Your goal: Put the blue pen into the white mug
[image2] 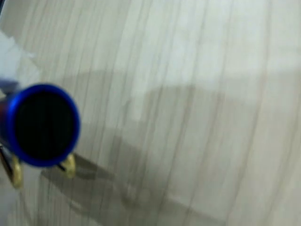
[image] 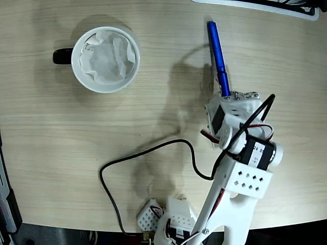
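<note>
Item: blue pen (image: pixel 216 57), being held at one end by the tool (image: pixel 225 96) over the desk (image: pixel 153 117).
Detail: in the fixed view the pen is pointing away from the white arm (image: pixel 240 173), right of centre, well apart from the white mug (image: pixel 106 59) sitting upper left with paper inside. Wrist view is showing the pen's round end (image2: pixel 42 125) close up, blurred. A black cable (image: pixel 148 150) is trailing across the desk.

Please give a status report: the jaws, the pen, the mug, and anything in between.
Gripper shut on blue pen, pen off the table. White mug far left in fixed view, paper inside. Bare table between; black cable nearer the arm's base.
</note>
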